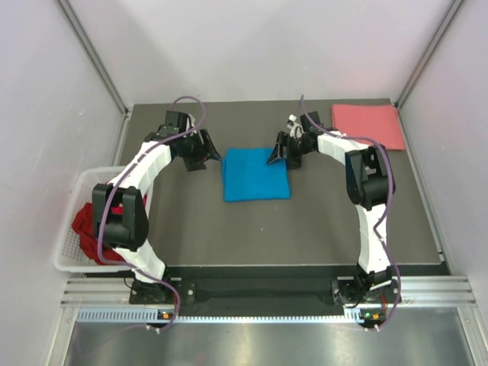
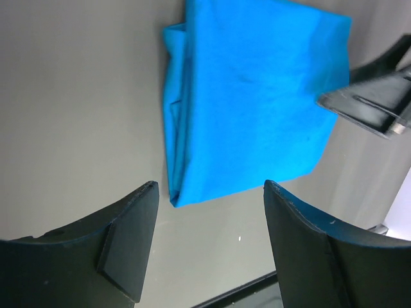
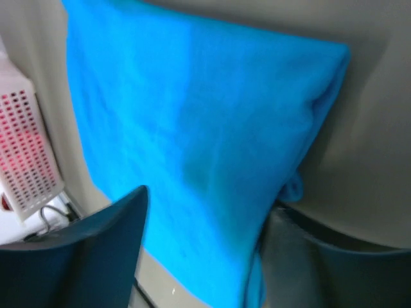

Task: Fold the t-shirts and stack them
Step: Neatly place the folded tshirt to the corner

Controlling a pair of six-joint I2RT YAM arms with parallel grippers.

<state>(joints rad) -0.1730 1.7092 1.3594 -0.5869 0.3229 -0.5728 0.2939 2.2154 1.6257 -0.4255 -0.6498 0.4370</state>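
Right gripper point(image 1: 277, 157), I note, stands with jaws apart astride the far right corner of the folded blue t-shirt point(image 1: 255, 179) at mid-table, left gripper point(image 1: 204, 158) open and empty just beside its left edge, salmon pink t-shirt point(image 1: 367, 126) nearer the right arm.

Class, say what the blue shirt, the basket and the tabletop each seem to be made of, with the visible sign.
Blue shirt: soft matte cloth, probably knit cotton; it creases and folds in layers.
Basket: white, probably moulded plastic; its wall is a regular grid of holes.
Tabletop: dark, smooth, matte sheet; material unclear.
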